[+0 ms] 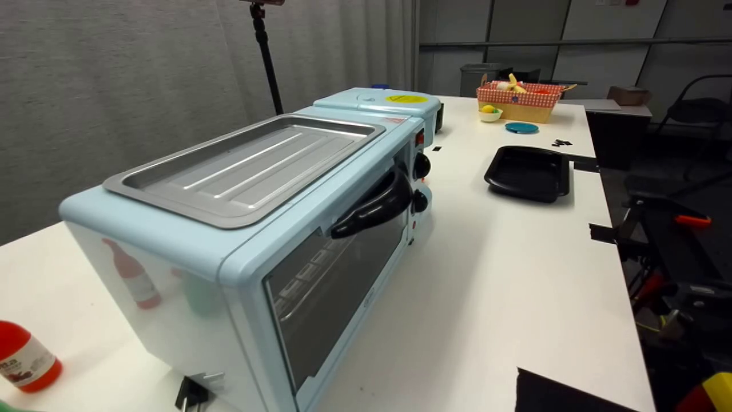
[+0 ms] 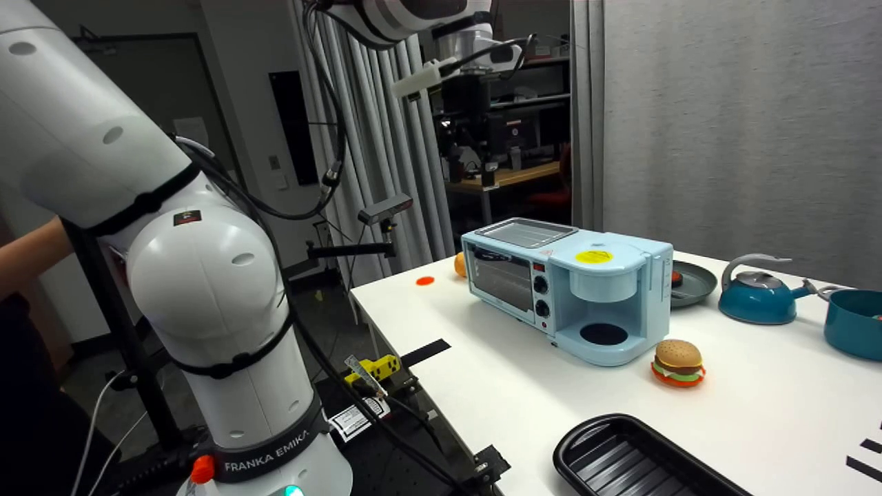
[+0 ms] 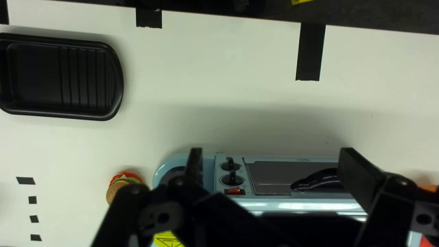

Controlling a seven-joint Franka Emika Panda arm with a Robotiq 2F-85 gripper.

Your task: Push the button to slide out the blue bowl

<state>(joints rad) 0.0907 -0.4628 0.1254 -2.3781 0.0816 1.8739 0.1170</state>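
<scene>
A light blue oven appliance (image 1: 189, 254) stands on the white table in both exterior views (image 2: 510, 310). Its front panel has a red switch (image 2: 538, 266) above two black knobs (image 2: 541, 284); the switch also shows in the wrist view (image 3: 234, 190). A black handle (image 1: 377, 206) crosses the closed glass door. The round bay (image 2: 603, 334) beside the panel holds nothing visible. I see no blue bowl in any view. My gripper (image 3: 271, 152) is open and empty, with its fingers spread above the appliance. In an exterior view it hangs high over the far table side (image 2: 471, 165).
A black tray (image 3: 34, 75) lies near the table's front edge. A toy burger (image 2: 679, 363) sits beside the appliance. A teal kettle (image 2: 758, 303), a teal pot (image 2: 854, 324) and a grey pan (image 2: 696, 282) stand behind. A red bottle (image 1: 28, 357) and basket (image 1: 517, 109) are at opposite ends.
</scene>
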